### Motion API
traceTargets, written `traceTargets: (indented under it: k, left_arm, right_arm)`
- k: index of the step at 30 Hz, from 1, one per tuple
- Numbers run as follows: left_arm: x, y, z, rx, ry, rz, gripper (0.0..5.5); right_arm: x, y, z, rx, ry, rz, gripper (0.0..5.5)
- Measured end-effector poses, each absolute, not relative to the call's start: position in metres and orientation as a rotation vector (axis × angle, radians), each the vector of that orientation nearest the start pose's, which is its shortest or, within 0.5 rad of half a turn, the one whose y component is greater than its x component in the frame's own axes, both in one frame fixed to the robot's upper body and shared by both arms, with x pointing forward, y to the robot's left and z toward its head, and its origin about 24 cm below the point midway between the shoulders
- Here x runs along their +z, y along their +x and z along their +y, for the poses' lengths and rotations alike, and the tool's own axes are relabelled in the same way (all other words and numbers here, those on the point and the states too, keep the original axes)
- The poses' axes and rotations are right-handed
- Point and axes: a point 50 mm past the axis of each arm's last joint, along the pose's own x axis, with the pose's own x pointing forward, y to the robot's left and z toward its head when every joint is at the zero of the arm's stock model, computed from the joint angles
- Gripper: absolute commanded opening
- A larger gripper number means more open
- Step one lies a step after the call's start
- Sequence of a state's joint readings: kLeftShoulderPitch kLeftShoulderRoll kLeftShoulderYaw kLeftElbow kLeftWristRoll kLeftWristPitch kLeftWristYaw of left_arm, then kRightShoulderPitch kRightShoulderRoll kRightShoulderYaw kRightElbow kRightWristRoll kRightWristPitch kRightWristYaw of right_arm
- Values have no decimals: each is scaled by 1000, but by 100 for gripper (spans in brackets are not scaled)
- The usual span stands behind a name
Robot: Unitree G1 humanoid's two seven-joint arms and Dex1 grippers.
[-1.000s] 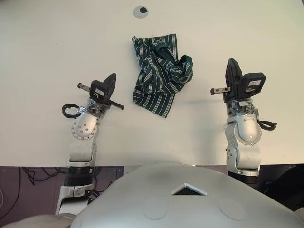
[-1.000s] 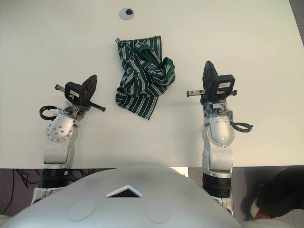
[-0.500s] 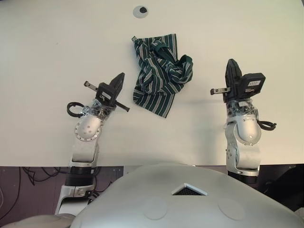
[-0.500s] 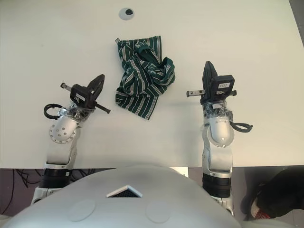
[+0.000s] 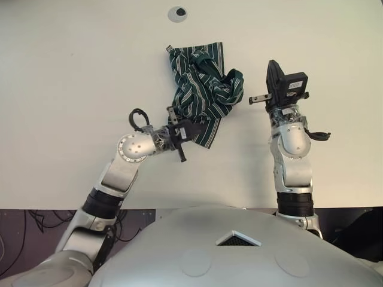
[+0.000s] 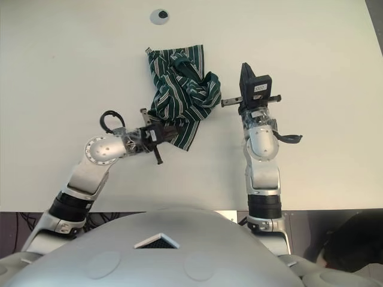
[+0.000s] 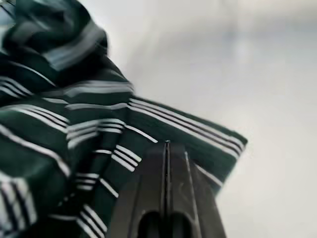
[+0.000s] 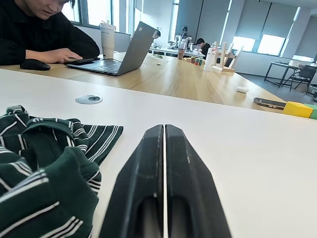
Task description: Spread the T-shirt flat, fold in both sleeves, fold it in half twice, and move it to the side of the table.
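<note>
Two grippers show fingers pressed together, gripping nothing. The T-shirt point(image 5: 203, 98) lies crumpled at the centre of the bench point(image 5: 72, 89), toward the far side. The left gripper point(image 7: 167, 146) sits over its near hem and the right gripper point(image 8: 164, 130) just beside its right edge, probably staged for spreading.

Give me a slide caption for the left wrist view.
Left gripper, fingers shut, at the edge of the crumpled green striped T-shirt on the white table.

Left gripper point(image 7: 167, 145) angled inward, right gripper point(image 5: 271, 64) pointing forward, both fingers point(image 8: 147, 163) together
</note>
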State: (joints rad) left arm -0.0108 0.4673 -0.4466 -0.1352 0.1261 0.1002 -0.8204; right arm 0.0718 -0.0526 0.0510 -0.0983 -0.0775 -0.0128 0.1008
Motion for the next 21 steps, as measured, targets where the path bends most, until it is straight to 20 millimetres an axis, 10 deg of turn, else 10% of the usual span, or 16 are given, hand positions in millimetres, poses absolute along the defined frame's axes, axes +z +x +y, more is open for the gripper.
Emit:
traceTargets:
  k: [8, 21]
  left_arm:
    - [23, 219, 109, -1315, 742, 248, 0]
    - [55, 168, 256, -1301, 899, 585, 0]
  right_arm:
    - [45, 248, -140, 151, -138, -52, 5]
    - [57, 241, -147, 102, -122, -110, 5]
